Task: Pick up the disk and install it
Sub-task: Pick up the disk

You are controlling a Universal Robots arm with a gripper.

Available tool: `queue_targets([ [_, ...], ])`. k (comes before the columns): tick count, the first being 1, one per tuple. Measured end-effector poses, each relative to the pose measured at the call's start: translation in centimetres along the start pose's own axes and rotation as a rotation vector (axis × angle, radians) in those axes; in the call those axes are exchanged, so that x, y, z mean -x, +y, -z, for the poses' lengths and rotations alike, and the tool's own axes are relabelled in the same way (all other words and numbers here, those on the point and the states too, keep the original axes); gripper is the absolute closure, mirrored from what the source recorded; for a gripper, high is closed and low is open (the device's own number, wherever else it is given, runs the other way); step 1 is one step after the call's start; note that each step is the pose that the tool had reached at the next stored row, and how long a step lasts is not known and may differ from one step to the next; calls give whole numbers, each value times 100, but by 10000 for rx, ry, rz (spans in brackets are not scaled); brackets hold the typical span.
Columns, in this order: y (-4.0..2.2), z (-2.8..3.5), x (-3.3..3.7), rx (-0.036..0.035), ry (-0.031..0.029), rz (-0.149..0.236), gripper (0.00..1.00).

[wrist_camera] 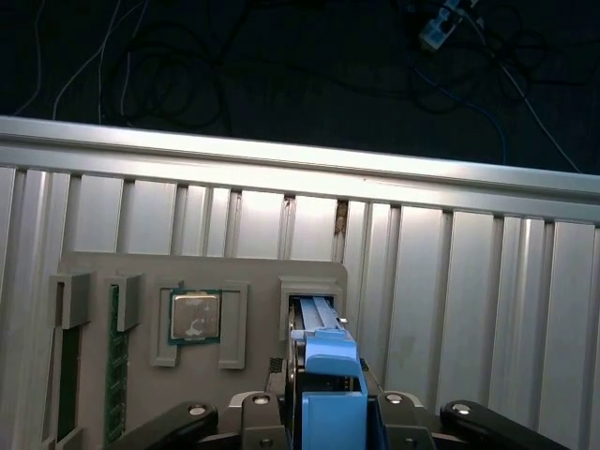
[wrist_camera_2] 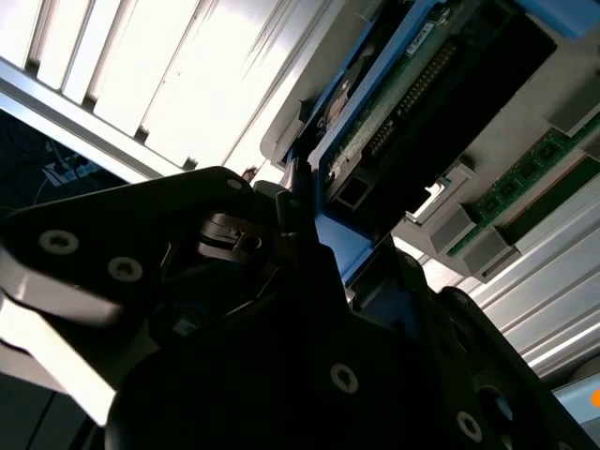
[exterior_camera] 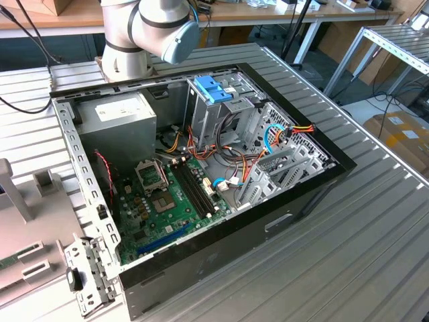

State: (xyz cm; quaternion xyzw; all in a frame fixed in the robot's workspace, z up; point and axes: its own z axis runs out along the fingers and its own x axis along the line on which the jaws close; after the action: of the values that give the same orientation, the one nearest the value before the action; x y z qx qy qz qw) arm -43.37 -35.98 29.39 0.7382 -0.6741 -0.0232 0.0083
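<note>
The disk [wrist_camera: 330, 389] stands on edge in a slot of a grey holder plate [wrist_camera: 253, 272], its blue plastic side piece facing the first wrist camera. In the second wrist view the disk [wrist_camera_2: 403, 112] shows its green circuit board and a blue side rail. My gripper [wrist_camera: 328, 417] straddles the disk, with a black finger pressed against each flat side. The black fingers [wrist_camera_2: 292, 220] meet the blue rail in the second wrist view. In the exterior view the open computer case [exterior_camera: 315, 194] lies on the table, with a metal drive cage topped by a light-blue latch [exterior_camera: 213, 88].
A processor chip [wrist_camera: 195, 314] and a memory stick [wrist_camera: 117, 375] sit in the same holder plate. The slatted table's edge [wrist_camera: 300, 155] runs just past it. Inside the case are a grey power-supply box [exterior_camera: 124, 114], a green motherboard [exterior_camera: 161, 201] and loose cables [exterior_camera: 281, 134]. The arm's base [exterior_camera: 127, 47] stands behind the case.
</note>
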Motion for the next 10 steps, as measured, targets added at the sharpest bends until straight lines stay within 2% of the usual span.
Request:
queue_targets([
  [10,1,28,1,-1,-4,0,62],
])
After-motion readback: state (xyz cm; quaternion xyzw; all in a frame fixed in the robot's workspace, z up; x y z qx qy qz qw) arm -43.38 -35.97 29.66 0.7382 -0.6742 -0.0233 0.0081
